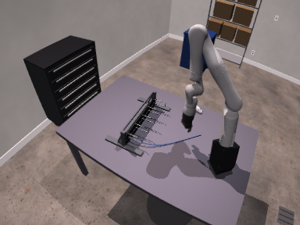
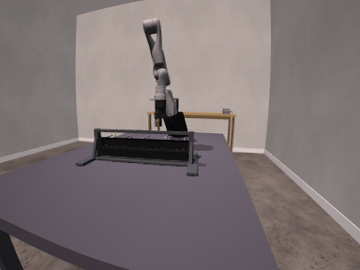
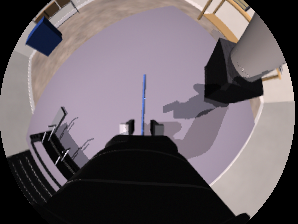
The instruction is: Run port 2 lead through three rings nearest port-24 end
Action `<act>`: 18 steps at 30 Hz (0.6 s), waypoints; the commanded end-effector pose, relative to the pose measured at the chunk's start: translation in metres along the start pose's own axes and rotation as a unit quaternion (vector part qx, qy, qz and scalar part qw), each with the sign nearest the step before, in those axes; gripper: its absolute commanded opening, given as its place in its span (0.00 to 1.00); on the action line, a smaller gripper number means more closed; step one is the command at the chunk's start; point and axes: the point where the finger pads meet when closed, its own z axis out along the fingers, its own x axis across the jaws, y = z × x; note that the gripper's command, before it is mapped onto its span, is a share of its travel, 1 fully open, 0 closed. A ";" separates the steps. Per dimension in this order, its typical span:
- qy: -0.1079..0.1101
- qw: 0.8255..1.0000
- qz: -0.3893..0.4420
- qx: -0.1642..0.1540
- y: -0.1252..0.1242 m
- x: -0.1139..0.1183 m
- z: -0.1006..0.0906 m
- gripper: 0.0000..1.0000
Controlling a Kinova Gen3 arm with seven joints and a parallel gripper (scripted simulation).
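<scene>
The blue lead [image 1: 172, 143] [image 3: 144, 100] curves from the rack's [image 1: 137, 117] [image 2: 141, 131] end nearer the tabletop's [image 1: 90, 121] [image 2: 141, 206] [image 3: 115, 75] left corner in my top view, its free end toward the arm's base [image 1: 223, 156] [image 2: 176, 124] [image 3: 220, 75]. My gripper [image 1: 189, 129] [image 2: 157, 123] [image 3: 142, 125] hangs above the table, a bit over half open, gripping nothing. The wrist view lines the lead up between its fingers; the exterior view hides the lead but adds the rack's back. Port numbers are too small to read.

Blue lead [image 1: 172, 143] [image 3: 144, 95] curving across table
</scene>
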 end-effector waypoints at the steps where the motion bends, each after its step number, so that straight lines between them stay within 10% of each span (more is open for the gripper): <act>1: 0.005 1.000 0.011 0.008 -0.008 0.000 0.009 0.67; 18: -0.002 1.000 0.008 -0.004 -0.008 0.000 0.049 0.67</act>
